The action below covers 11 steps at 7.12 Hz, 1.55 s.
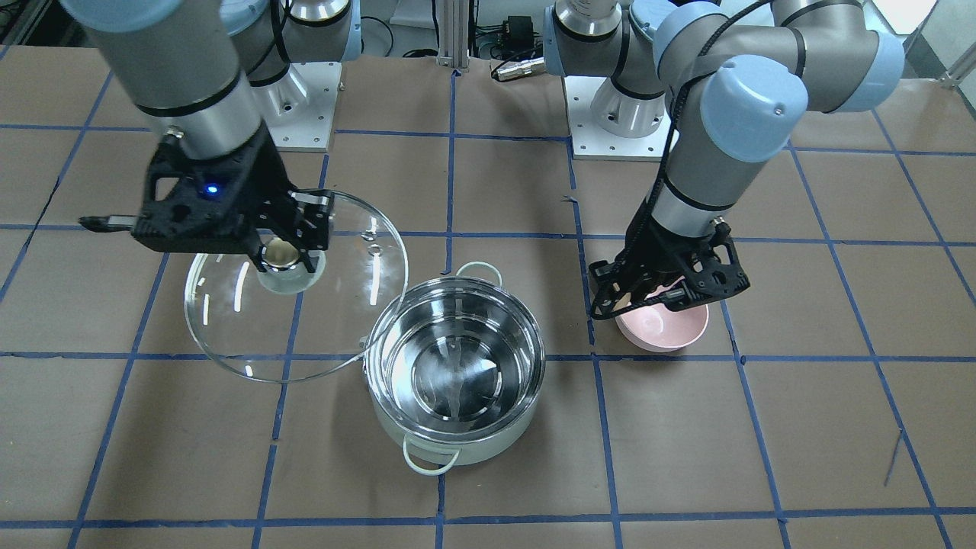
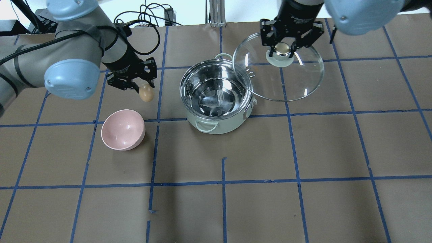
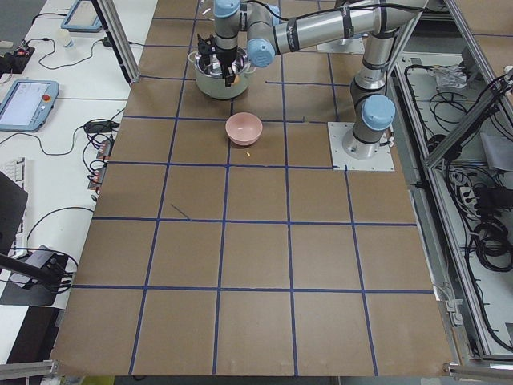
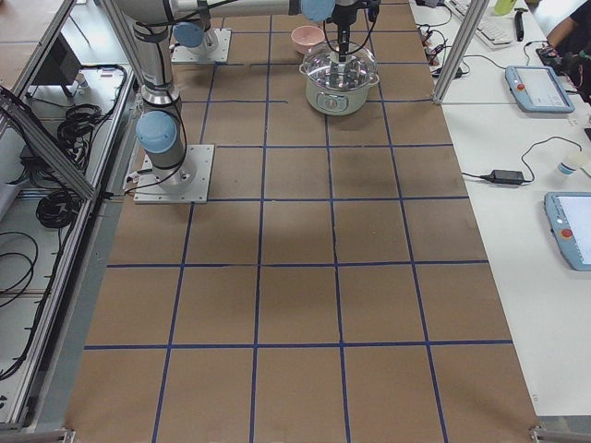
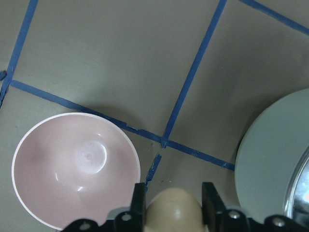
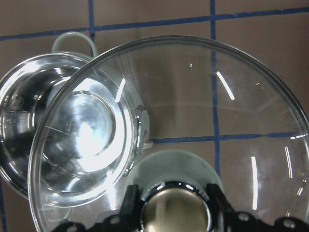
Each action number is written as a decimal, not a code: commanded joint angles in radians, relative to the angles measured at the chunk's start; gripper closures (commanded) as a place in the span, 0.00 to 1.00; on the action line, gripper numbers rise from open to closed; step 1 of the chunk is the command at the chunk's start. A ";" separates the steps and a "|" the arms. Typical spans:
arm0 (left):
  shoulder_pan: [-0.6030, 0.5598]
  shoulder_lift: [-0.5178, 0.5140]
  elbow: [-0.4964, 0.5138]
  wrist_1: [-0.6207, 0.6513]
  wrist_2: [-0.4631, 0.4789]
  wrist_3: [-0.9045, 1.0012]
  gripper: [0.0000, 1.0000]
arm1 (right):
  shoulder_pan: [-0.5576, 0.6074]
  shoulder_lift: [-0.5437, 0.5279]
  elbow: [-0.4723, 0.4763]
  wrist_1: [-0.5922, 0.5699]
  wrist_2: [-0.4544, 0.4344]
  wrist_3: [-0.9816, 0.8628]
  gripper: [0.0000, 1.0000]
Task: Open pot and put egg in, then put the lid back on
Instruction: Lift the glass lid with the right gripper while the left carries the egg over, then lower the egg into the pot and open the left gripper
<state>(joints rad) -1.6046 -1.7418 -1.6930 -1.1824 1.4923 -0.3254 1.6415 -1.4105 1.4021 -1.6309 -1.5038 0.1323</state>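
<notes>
Right gripper (image 2: 282, 48) is clamped on the pale green, beige-capped knob (image 2: 279, 58) of the round clear glass dome lid (image 2: 287, 79). It holds the lid lifted and tilted off to one side so the mouth of the wide shallow mint-white steel-lined pot (image 2: 219, 123) is uncovered. In the overhead view the lid's edge overlaps the pot rim, but most of the opening is free. The pot sits on the brown paper table with blue tape grid (image 2: 270, 152), empty, with only shiny steel showing inside. Left gripper (image 2: 144, 88) pinches the small tan-brown oval egg (image 2: 146, 93) between its two fingers, in the air. The egg is beyond the small pink bowl (image 2: 123, 130) and to the side of the pot, not yet over it. The bowl is empty, so the egg likely came from there. The lid is probably parked close by so it can go straight back on once the egg is in. Judged step is carrying the egg across to the pot; lowering it gently matters, since it could crack on the steel.
</notes>
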 commanded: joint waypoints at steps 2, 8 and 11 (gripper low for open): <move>-0.164 -0.112 0.101 0.058 0.011 0.002 0.93 | -0.071 -0.042 0.057 0.045 -0.015 -0.062 0.94; -0.232 -0.240 0.085 0.245 0.055 0.005 0.85 | -0.101 -0.042 0.066 0.049 -0.050 -0.105 0.94; -0.232 -0.220 0.102 0.250 0.083 0.014 0.26 | -0.101 -0.044 0.067 0.051 -0.050 -0.108 0.94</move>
<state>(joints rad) -1.8359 -1.9749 -1.6022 -0.9341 1.5700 -0.3155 1.5410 -1.4534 1.4693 -1.5813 -1.5533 0.0268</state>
